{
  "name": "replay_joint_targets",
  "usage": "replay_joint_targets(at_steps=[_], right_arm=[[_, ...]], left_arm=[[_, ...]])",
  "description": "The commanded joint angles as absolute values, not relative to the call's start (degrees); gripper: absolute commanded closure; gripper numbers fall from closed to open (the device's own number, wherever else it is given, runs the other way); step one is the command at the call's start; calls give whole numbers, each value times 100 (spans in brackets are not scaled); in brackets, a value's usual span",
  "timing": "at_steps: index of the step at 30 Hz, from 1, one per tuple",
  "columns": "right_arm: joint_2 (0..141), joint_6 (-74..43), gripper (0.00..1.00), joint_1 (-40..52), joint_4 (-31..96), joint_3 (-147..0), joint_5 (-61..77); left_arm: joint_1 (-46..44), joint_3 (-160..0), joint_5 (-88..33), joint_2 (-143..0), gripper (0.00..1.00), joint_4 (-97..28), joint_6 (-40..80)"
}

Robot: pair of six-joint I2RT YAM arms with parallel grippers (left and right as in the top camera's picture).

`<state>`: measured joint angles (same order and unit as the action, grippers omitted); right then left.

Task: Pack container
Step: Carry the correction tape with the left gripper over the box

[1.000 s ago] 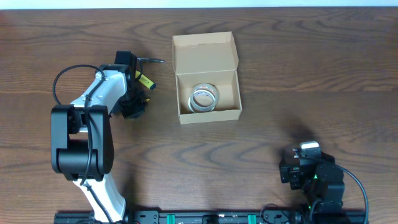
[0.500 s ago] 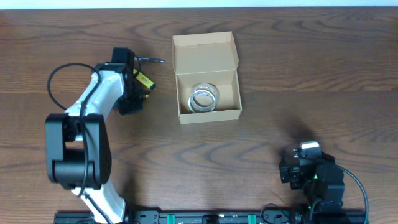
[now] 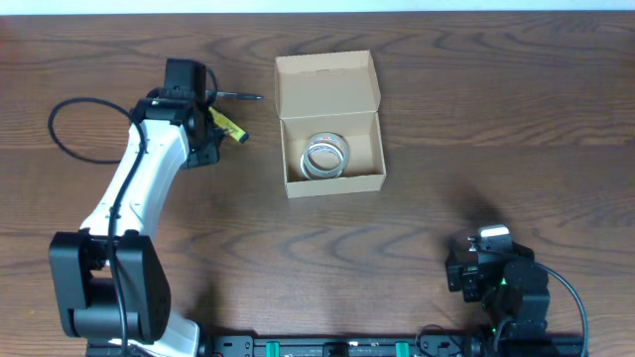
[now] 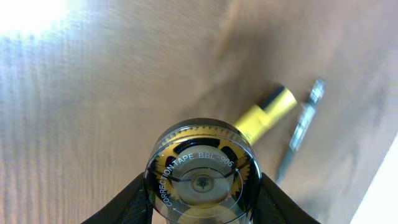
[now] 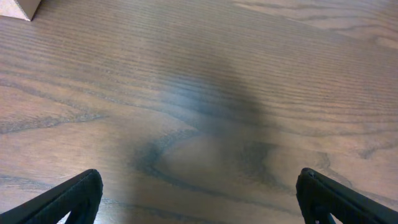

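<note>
The container (image 3: 328, 91), a tan cardboard box with its flap lid open toward the far side, sits at the table's centre back with a clear tape roll (image 3: 324, 157) inside. My left gripper (image 3: 201, 145) is left of the box, shut on a round correction tape dispenser (image 4: 202, 175) with a clear case and yellow wheel, held above the wood. A yellow marker (image 3: 229, 126) and a dark pen (image 3: 238, 97) lie just beyond it; both also show in the left wrist view, marker (image 4: 266, 113) and pen (image 4: 300, 131). My right gripper (image 5: 199, 199) is open over bare wood at the front right.
The box's corner (image 5: 18, 7) shows at the far left of the right wrist view. A black cable (image 3: 71, 124) loops left of the left arm. The table's far edge (image 3: 317, 8) runs along the top.
My left arm has risen, lifting the correction tape off the table. The right arm has not moved.
</note>
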<state>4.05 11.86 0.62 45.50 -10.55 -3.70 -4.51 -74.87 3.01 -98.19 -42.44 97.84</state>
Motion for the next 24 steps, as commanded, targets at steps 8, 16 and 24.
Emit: replay_joint_targets(at_steps=[8,16,24], right_arm=[[366,1096,1,110,4554,-1002,-410],[366,1096,1,110,4554,-1002,-408],[366,1096,1,110,4554,-1002,-408]], left_arm=[[-1258,-8541,447,-9738,89,-4257,8189],[-1909,-8978,285,-9894,89,-4259,6827],[-2611,-9059,-163,-10031,89,-4268,5625]])
